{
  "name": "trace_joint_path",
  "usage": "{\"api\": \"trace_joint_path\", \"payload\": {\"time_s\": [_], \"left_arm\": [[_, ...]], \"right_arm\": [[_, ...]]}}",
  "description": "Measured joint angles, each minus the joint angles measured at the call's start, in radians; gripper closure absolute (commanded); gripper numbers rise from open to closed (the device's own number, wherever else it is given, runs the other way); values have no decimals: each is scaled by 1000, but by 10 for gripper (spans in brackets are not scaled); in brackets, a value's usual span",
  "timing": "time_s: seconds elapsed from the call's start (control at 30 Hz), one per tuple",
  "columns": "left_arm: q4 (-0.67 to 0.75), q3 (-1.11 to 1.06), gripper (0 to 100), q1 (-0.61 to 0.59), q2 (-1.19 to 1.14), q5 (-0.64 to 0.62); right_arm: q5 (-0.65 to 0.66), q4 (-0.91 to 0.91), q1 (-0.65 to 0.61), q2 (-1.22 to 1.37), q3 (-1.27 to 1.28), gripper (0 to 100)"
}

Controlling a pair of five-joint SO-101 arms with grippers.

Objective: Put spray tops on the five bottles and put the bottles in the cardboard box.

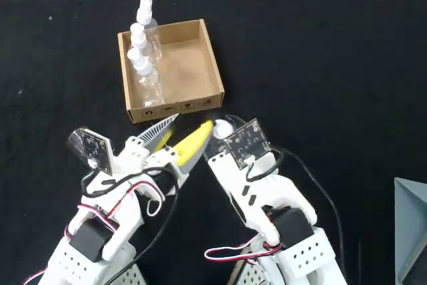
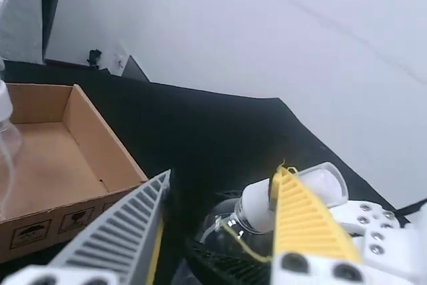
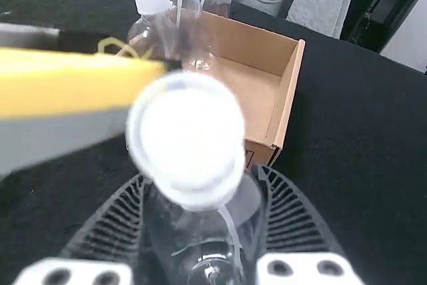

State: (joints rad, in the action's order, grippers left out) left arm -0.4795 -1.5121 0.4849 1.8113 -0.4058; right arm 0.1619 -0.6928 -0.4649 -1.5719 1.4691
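Note:
The cardboard box point(image 1: 175, 106) sits at the back left of the black table, with three clear bottles point(image 1: 148, 65) wearing white spray tops upright along its left wall. My right gripper point(image 1: 217, 137) is just in front of the box, shut on a clear bottle point(image 3: 200, 238) whose white spray top point(image 3: 185, 137) points up at the wrist camera. In the left wrist view this bottle point(image 2: 223, 225) sits low between black fingers point(image 2: 220, 261). My left gripper point(image 1: 192, 123) is open, and its yellow finger point(image 2: 303, 221) lies against the spray top point(image 2: 257, 206).
A grey object point(image 1: 410, 221) stands at the right edge of the table. Black cloth stretches open to the right of the box. Both arms crowd the strip in front of the box, with cables point(image 1: 233, 251) hanging between them.

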Motion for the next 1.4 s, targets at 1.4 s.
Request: {"api": "trace_joint_path", "payload": {"time_s": [1.4], "left_arm": [[-44,14,780,-9,-8,41]], "right_arm": [[-2,-21,0,0,0,900]]}}
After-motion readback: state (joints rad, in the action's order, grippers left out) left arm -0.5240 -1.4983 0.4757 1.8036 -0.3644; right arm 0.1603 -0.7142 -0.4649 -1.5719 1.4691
